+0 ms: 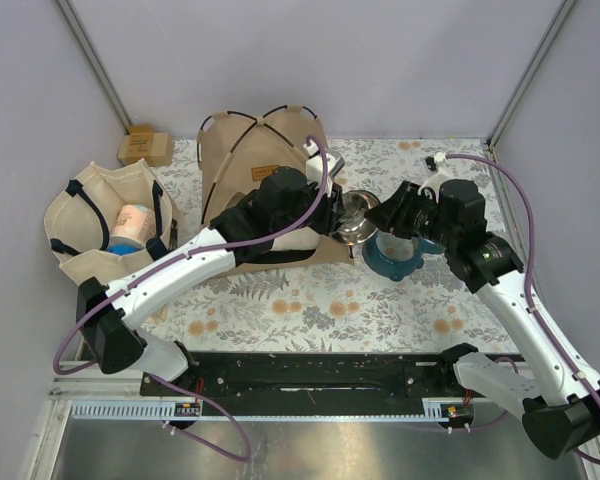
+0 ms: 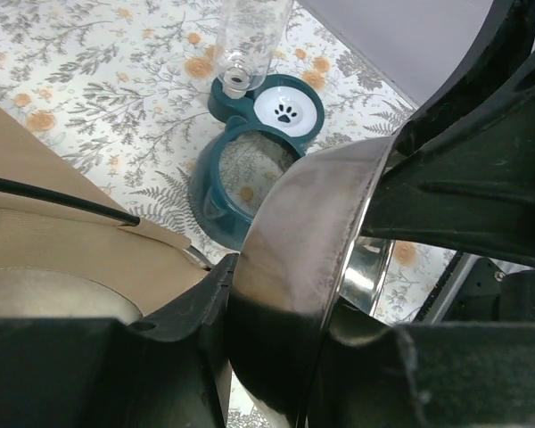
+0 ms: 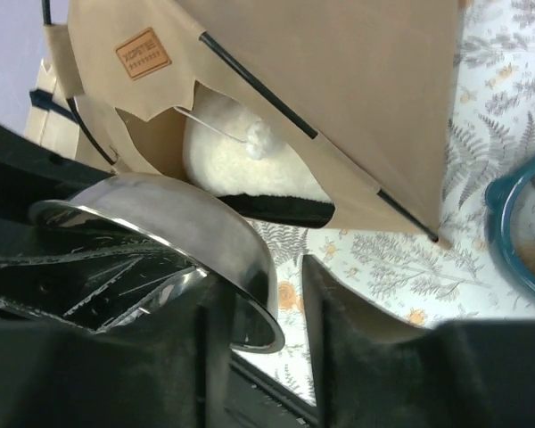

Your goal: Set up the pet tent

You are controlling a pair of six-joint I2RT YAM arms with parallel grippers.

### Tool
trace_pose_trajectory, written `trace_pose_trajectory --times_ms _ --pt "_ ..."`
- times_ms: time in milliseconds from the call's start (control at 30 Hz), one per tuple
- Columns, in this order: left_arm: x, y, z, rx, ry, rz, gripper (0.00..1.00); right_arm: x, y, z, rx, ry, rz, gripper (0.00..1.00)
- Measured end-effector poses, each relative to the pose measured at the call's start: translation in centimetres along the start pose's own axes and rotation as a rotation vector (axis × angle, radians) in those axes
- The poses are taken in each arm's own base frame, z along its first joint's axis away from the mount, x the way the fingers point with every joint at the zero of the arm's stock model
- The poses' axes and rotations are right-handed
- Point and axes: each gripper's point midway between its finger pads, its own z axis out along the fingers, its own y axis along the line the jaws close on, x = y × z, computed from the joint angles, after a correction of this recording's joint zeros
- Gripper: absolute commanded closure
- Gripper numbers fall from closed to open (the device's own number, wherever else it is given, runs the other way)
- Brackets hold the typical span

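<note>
Both grippers are meeting on a steel bowl [image 1: 358, 215] just beside the standing pet tent [image 1: 250, 140].

The pet tent is sitting in the upper middle of the top view with its dark poles crossing over the crown. Its opening is facing the bottom of the view, toward the robot's base, and a cream pillow [image 3: 241, 160] is showing inside. The left arm is lying across the tent's front, so it is the nearer of the 2. The teal feeder stand [image 1: 392, 262] is waiting just below the bowl. The left gripper [image 1: 342, 215] is clamping the bowl's wall between its fingers. The right gripper [image 1: 382, 212] is reaching in from the right with its jaws apart around the rim, with mat showing on 1 side. The white pompom [image 3: 259, 138] is hanging in the opening.
</note>
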Motion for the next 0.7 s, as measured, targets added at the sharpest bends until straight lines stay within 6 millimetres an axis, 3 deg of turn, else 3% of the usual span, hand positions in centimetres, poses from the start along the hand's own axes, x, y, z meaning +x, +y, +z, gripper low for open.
trace_pose_trajectory --times_ms 67,100,167,233,333,467,700 --pt "0.1 -0.2 0.0 0.016 0.006 -0.007 1.00 0.0 0.6 0.0 -0.032 0.007 -0.014 0.83" --pt "0.2 -0.3 -0.1 0.022 0.011 -0.012 0.94 0.1 0.7 0.0 -0.040 0.008 -0.026 0.89" --pt "-0.3 -0.2 -0.1 0.029 -0.001 -0.040 0.72 0.7 0.7 -0.1 -0.051 0.031 -0.059 1.00" --pt "-0.8 0.0 -0.1 0.032 -0.016 -0.061 0.42 1.2 0.8 0.0 -0.061 0.048 -0.084 1.00" --pt "-0.9 -0.1 -0.3 0.040 -0.015 -0.055 0.24 1.1 0.0 0.1 -0.020 0.038 -0.073 1.00" --pt "-1.4 0.0 -0.9 0.032 -0.032 -0.044 0.13 0.9 -2.9 -0.1 0.128 0.014 -0.052 1.00" --pt "-2.7 2.2 -3.6 -0.049 -0.105 -0.041 0.11 1.4 -9.9 -1.7 0.470 -0.007 -0.003 1.00"
